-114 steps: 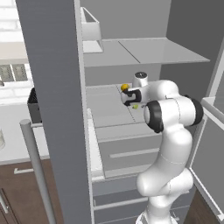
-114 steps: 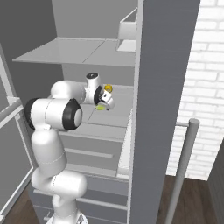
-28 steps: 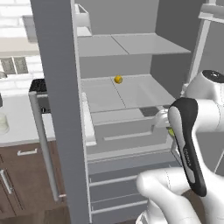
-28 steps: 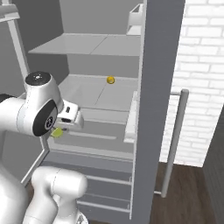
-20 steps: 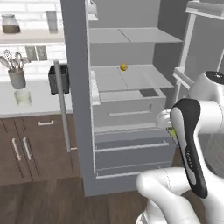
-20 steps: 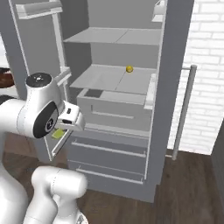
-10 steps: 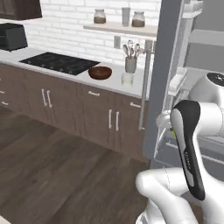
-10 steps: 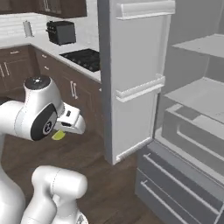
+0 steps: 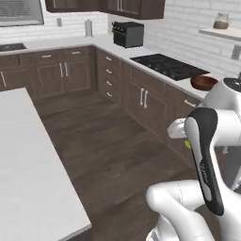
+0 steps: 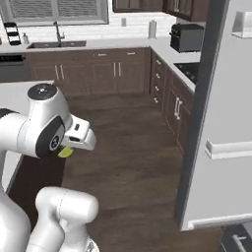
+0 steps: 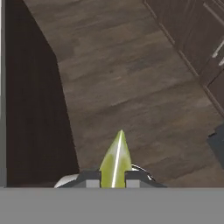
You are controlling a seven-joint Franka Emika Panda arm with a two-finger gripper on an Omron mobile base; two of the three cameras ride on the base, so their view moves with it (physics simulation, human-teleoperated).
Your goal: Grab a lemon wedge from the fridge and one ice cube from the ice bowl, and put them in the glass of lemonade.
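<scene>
One lemon wedge [image 11: 115,158] sits pinched between the two dark fingertips of the gripper [image 11: 113,177], its pointed yellow-green tip standing up between them in the hand view, jaws drawn in narrow against its sides. Beneath it lies dark wooden plank flooring [image 11: 131,83], with brown lower cabinets [image 11: 199,39] at the upper right of that view.

From the right base view, the white arm folds close to its own body, the wedge peeking out as a yellow-green sliver beneath the hand. The grey fridge [image 10: 221,123] rises at the right of that view, its door shelf jutting toward the camera. Behind the arm, a sink [image 10: 59,43] lies under a window, and a dark toaster oven [image 10: 186,37] stands on the counter in the corner.

From the left base view, the reddish-brown ice bowl [image 9: 204,83] rests on the counter just past a black cooktop [image 9: 167,66], partly hidden behind the arm's upper joint. A pale island countertop [image 9: 28,174] fills the lower left, well apart from the bowl.
</scene>
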